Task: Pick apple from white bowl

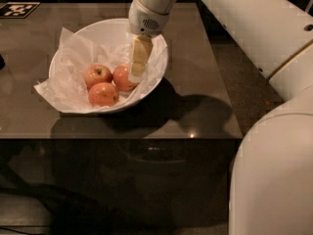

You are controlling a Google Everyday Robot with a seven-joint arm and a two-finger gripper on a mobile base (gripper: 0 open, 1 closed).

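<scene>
The white bowl [156, 72] stands on the table, lined with crumpled white paper [73, 77]. Three red-orange apples lie in it: one at the left [98, 75], one at the front [102, 95] and one at the right [122, 78]. My gripper [135, 75] reaches down toward the bowl from above. Its cream-coloured tip is above the right side of the right apple. All three apples rest on the paper.
The bowl sits on a dark glossy table [195, 106], whose front edge runs below the bowl and whose right edge is near my arm [254, 28]. A black-and-white marker tag [17, 9] lies at the far left corner. The robot's white body [274, 175] fills the lower right.
</scene>
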